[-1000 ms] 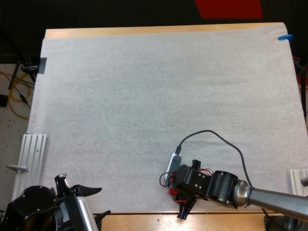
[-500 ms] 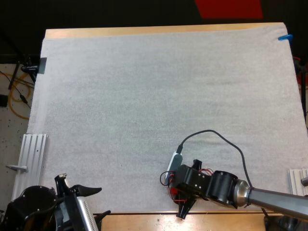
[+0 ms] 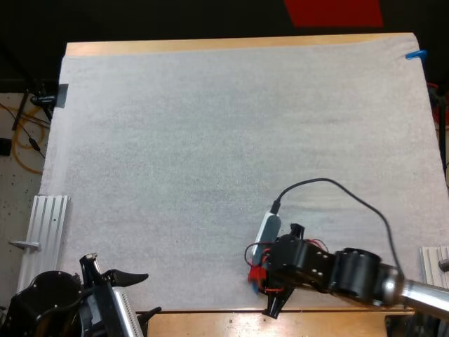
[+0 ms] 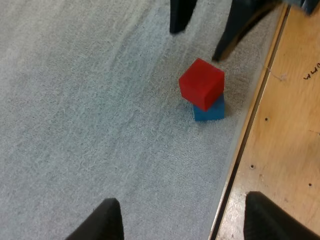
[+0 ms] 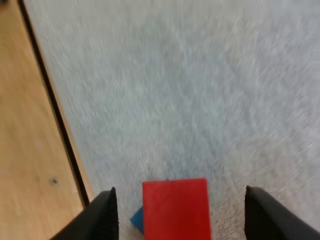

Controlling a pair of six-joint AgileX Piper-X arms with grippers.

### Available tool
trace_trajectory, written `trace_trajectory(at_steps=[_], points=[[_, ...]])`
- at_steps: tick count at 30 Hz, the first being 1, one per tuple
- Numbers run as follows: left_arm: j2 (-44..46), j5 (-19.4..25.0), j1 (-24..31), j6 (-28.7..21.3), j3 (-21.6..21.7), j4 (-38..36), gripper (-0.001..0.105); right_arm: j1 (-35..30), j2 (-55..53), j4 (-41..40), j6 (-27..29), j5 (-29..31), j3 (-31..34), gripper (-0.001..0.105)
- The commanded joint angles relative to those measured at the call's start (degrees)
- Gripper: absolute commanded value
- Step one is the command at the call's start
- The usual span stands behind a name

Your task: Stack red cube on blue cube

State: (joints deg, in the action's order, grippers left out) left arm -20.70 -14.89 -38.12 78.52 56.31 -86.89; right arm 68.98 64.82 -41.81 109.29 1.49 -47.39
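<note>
The red cube [image 4: 201, 84] is sitting on top of the blue cube [image 4: 210, 111], turned slightly askew so that a blue corner is peeking out. The pair is resting on the white mat [image 4: 75, 100] just beside its near edge, where the worktop [image 4: 285, 150] is showing bare wood. The right gripper [image 4: 196, 45] is hanging over the stack with its fingers spread and clear of the red cube, grasping nothing, while the left gripper [image 4: 182, 197] is hovering well apart, its fingers likewise released and wide.
</note>
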Motion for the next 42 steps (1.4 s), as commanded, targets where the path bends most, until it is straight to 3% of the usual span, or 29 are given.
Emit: trace_trajectory(at_steps=[1, 4, 7, 14, 18, 22, 25, 30, 36, 39, 42], points=[[-0.1, -0.3, -0.4, -0.4, 0.0, 0.2, 0.052, -0.2, -2.2, -0.6, -0.2, -0.1, -1.3, 0.054], [-0.6, -0.3, -0.4, 1.0, 0.0, 2.6, 0.052, -0.7, -4.6, 0.5, 0.2, 2.3, -2.9, 0.054], [-2.1, -0.3, -0.4, 5.7, -0.9, 8.3, 0.052, -4.4, -4.9, 2.8, 0.5, 2.8, -4.8, 0.054], [-9.8, 3.1, -0.4, 7.2, -2.5, 26.7, 0.052, -21.5, -4.1, 8.5, 0.9, 1.4, -5.8, 0.054], [-15.3, 4.0, 2.2, 7.2, -2.5, 35.3, 0.052, -32.6, -4.1, 8.5, 1.2, 0.8, -5.8, 0.054], [-20.1, 3.8, 8.3, 7.1, -2.5, 41.4, 0.052, -40.7, -4.1, 8.5, 1.5, 0.8, -5.8, 0.054], [-23.2, 1.9, 15.9, 7.3, -2.5, 44.9, 0.052, -46.5, -4.4, 8.1, 1.5, 0.8, -5.8, 0.054], [-26.8, -6.6, 31.7, 11.1, -2.5, 47.5, 0.052, -54.6, -6.4, 6.8, 3.0, 0.8, -5.8, 0.054], [-25.6, -13.4, 45.9, 12.6, -2.5, 47.6, 0.052, -64.4, -11.0, 6.0, 3.3, 0.8, -5.8, 0.054], [-22.9, -13.6, 47.6, 12.5, -2.5, 47.6, 0.051, -67.8, -14.8, 3.7, 4.1, -2.0, -5.8, 0.054], [-19.6, -13.4, 45.5, 12.5, -2.5, 47.3, 0.048, -68.5, -19.0, 1.2, 4.2, -3.4, -5.4, 0.054]])
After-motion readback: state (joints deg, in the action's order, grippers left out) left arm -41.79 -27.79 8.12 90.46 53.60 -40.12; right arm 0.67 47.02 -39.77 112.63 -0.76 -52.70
